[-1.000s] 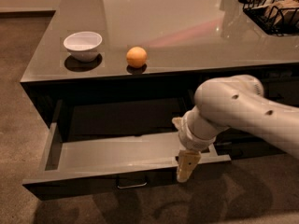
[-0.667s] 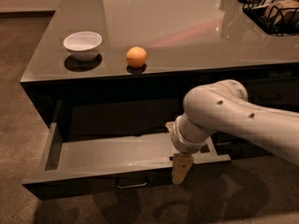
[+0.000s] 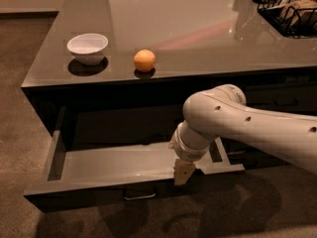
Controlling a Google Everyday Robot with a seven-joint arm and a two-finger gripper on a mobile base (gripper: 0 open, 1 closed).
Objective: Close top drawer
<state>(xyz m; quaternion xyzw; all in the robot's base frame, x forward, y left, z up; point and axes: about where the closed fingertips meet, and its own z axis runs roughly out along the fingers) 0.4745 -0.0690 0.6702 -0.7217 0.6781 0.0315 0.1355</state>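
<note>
The top drawer (image 3: 109,165) stands pulled far out under the grey countertop, its grey floor and side walls showing. Its dark front (image 3: 89,197) faces the camera, with a small metal bar handle (image 3: 139,196) near the middle. My gripper (image 3: 182,173) hangs from the white arm (image 3: 237,125) at the drawer's front edge, right of the handle. Its tan fingers point down over the front's top edge.
On the countertop (image 3: 198,29) sit a white bowl (image 3: 87,47) at the left and an orange (image 3: 144,60) beside it. A black wire basket (image 3: 290,9) stands at the back right. Brown carpet (image 3: 20,108) lies left and in front.
The arm and gripper have moved left along the drawer's front edge, closer to the handle. The drawer is as far out as before.
</note>
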